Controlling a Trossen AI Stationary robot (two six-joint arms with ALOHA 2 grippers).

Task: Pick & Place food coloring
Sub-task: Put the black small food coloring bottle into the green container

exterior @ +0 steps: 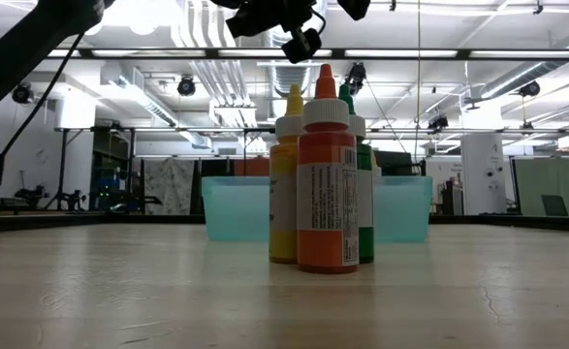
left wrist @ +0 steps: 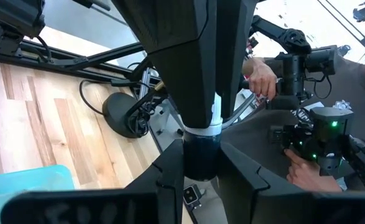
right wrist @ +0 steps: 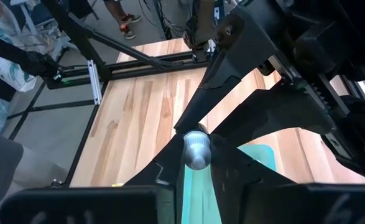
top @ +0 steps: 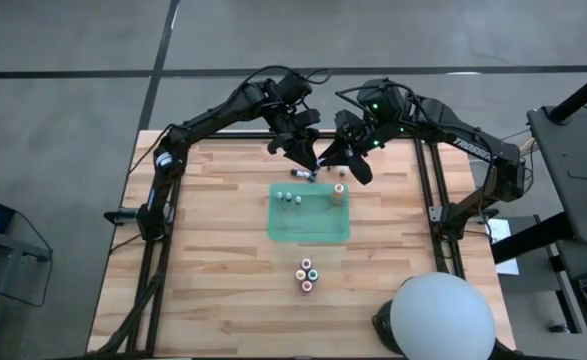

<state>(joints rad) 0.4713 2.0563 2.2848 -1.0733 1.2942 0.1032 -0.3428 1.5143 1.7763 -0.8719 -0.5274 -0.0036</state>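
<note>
A small dark food coloring bottle (left wrist: 201, 155) with a white ring at its neck hangs in the air above the far edge of the green tray (top: 308, 228). My left gripper (top: 310, 160) and my right gripper (top: 331, 166) meet there, both shut on it. The tray holds three tiny bottles (top: 290, 198) and an orange-topped one (top: 338, 193). A cluster of bottles (top: 307, 272) stands on the table nearer the front. In the low view these are the orange (exterior: 327, 194), yellow (exterior: 284, 184) and green (exterior: 364, 204) bottles. My left gripper pinches the bottle's dark body (left wrist: 200, 167) between its two fingers, coming from the table's left, nearly level. The bottle is lifted clear of table and tray. My right gripper pinches the bottle's pale, rounded end (right wrist: 196, 151) between its two fingers, slanting down from the table's right. In the left wrist view its fingers (left wrist: 188, 68) cover everything beyond the white ring (left wrist: 208, 127).
Two tiny things (top: 301, 174) lie on the wood just beyond the tray. A white round object (top: 441, 318) sits at the near right corner. A person's hands (left wrist: 260, 78) work at equipment beyond the table. Bare wood lies left and right of the tray.
</note>
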